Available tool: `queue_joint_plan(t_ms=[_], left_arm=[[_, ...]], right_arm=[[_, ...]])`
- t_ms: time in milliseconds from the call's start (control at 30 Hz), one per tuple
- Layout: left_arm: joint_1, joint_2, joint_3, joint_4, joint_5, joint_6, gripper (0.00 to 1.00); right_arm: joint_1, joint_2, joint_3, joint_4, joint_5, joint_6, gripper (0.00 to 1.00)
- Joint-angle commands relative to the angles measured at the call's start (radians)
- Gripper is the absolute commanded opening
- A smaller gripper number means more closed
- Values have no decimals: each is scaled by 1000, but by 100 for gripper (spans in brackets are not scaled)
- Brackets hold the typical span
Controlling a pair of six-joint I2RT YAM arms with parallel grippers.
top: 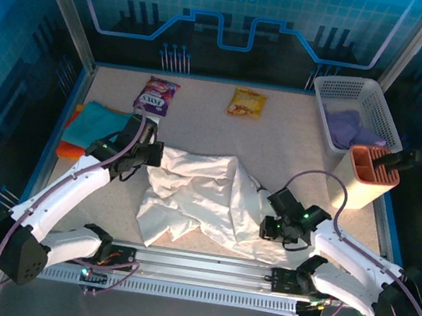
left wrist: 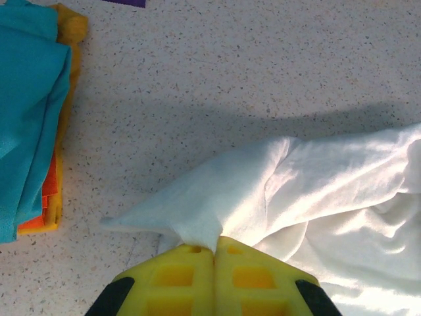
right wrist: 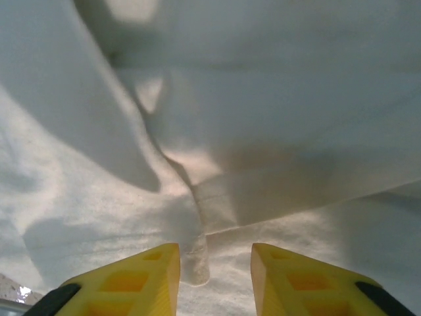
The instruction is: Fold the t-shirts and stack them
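The white t-shirt (top: 205, 196) lay crumpled mid-frame on the table (top: 291, 146). The left claw (left wrist: 215, 249) pinched a corner (left wrist: 184, 217) of it, and the right claw (right wrist: 215, 263) hung spread over a hem (right wrist: 197, 247). It seemed best to close squarely on that hem, then draw both apart evenly, flattening the cloth.

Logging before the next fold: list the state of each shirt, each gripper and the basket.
white t-shirt, crumpled and unfolded
teal t-shirt, folded, atop the orange t-shirt
orange t-shirt, folded, underneath
left gripper, shut on the white t-shirt
right gripper, open over the white t-shirt
basket, holding purple cloth
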State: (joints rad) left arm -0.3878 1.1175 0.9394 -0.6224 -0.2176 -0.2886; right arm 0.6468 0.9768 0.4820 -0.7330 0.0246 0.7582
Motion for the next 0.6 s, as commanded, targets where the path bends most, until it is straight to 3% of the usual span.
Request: queue_joint_plan(t_ms=[0, 167, 367, 433, 567], left_arm=[[9, 0, -3, 17, 18, -6, 4], [9, -3, -16, 21, 21, -12, 4], [9, -7, -18, 18, 26, -13, 4], [10, -8, -21, 24, 42, -18, 4], [4, -8, -50, 51, 144, -85, 2]], right_arm=[[-6, 1, -28, 76, -77, 29, 30], [-3, 28, -46, 119, -83, 21, 28], [11, 28, -33, 114, -74, 22, 9], [11, 6, -7, 71, -36, 17, 0], [-3, -70, 90, -45, 95, -31, 0]])
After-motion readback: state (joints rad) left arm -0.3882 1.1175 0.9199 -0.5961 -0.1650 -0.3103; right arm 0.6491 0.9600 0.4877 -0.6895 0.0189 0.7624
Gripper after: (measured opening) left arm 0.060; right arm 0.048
